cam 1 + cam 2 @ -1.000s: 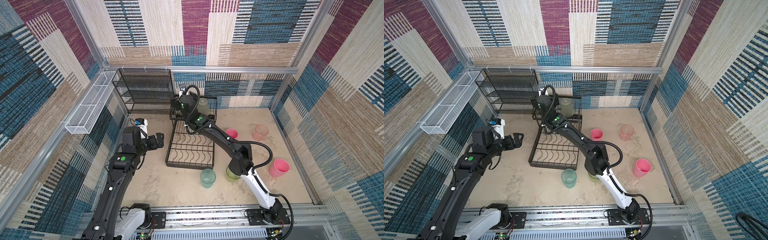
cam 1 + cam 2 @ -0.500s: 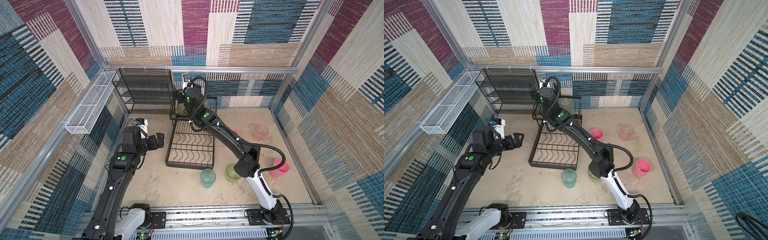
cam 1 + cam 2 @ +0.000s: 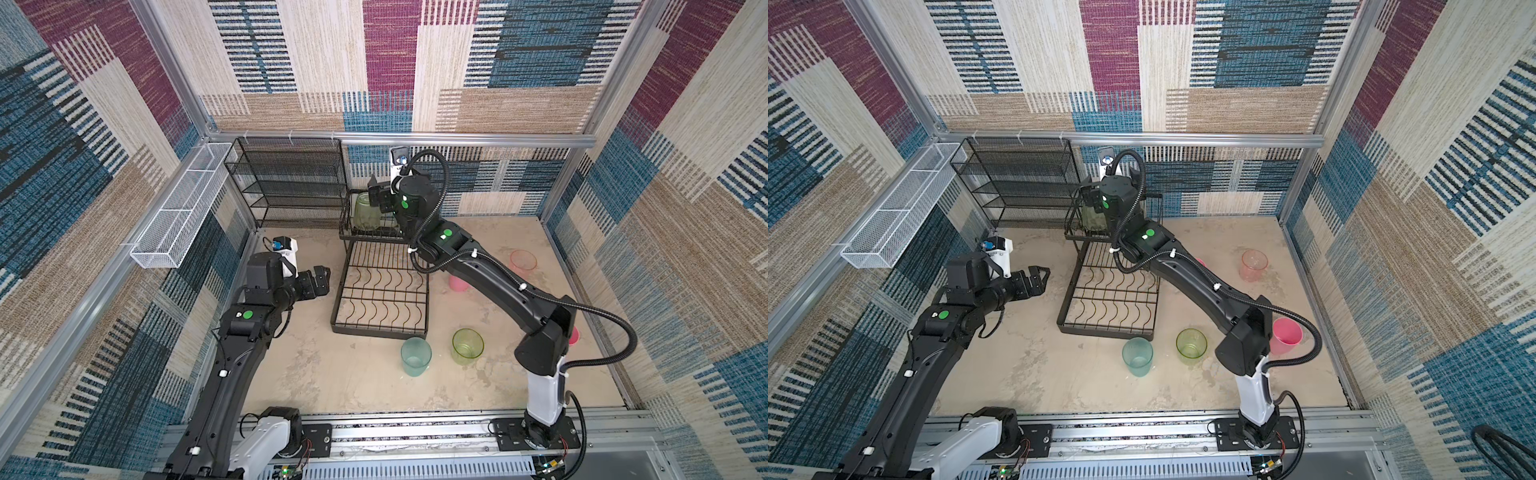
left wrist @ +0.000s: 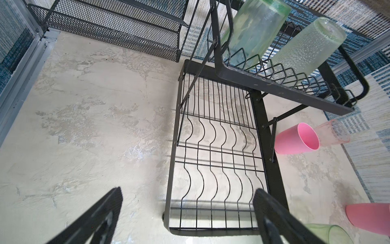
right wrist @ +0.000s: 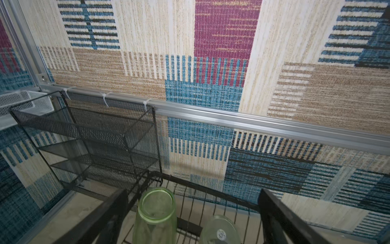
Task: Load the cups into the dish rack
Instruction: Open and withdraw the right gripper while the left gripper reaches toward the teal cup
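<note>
Hovering over the raised shelf of the dish rack [image 3: 378, 331], the right gripper [image 5: 194, 191] is spread wide and empty. Two green cups [image 4: 253, 31] sit upside down on that shelf, below it. The left gripper [image 3: 320, 280], equally spread, holds nothing beside the low tray. A teal cup [image 3: 415, 355], a lime cup [image 3: 467, 345] and three pink cups [image 3: 1285, 334] rest on the table [image 3: 332, 374].
</note>
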Tool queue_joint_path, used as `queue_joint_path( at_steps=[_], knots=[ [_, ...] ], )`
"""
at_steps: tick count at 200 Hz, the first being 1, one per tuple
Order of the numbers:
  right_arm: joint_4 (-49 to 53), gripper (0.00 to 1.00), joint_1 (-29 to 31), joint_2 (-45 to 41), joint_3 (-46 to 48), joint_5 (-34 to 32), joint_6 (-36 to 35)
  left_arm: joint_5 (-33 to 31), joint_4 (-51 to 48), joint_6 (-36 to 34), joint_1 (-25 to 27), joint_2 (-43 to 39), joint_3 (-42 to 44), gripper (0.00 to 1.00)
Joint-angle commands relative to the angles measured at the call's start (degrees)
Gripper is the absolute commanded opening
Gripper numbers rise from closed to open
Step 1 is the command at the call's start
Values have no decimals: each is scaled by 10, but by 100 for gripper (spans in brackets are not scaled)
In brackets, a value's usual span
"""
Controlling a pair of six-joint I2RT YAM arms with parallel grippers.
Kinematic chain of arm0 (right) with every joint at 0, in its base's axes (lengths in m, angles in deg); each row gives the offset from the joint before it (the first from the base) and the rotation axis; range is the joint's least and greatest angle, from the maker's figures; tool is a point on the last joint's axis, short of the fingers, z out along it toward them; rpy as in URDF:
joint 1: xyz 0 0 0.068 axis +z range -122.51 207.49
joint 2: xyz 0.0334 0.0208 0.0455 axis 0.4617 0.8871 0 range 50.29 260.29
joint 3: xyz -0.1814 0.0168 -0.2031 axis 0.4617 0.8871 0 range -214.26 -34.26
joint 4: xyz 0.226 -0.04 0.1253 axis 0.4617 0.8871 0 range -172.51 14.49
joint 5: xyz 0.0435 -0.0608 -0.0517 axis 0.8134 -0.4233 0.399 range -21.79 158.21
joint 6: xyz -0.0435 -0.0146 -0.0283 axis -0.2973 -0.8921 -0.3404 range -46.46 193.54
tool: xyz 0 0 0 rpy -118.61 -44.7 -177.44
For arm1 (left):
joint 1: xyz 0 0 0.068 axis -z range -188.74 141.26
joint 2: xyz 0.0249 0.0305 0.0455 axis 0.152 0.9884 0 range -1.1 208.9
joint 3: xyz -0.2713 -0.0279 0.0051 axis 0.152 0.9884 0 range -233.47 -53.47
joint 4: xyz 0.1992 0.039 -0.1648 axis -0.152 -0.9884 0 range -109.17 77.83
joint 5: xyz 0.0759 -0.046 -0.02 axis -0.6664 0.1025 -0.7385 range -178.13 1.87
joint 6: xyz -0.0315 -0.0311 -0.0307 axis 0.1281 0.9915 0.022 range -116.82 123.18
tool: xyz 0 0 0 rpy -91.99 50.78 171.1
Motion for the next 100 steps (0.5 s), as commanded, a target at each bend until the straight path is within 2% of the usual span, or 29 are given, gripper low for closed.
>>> queue_joint_path(
  at_steps=[1, 59, 84, 100],
  knots=[
    [-43, 99, -5, -64, 76, -4, 18, 9, 14, 24, 0, 2, 0, 100],
    [-47, 100, -32, -273, 336, 21, 86, 7, 13, 31, 7, 10, 1, 99],
    [-21, 100, -56, -365, 437, 52, 149, -9, 2, 34, 30, 19, -3, 98],
    [15, 99, -73, -408, 486, 60, 189, -47, -14, 36, 59, 25, -9, 96]
  ],
)
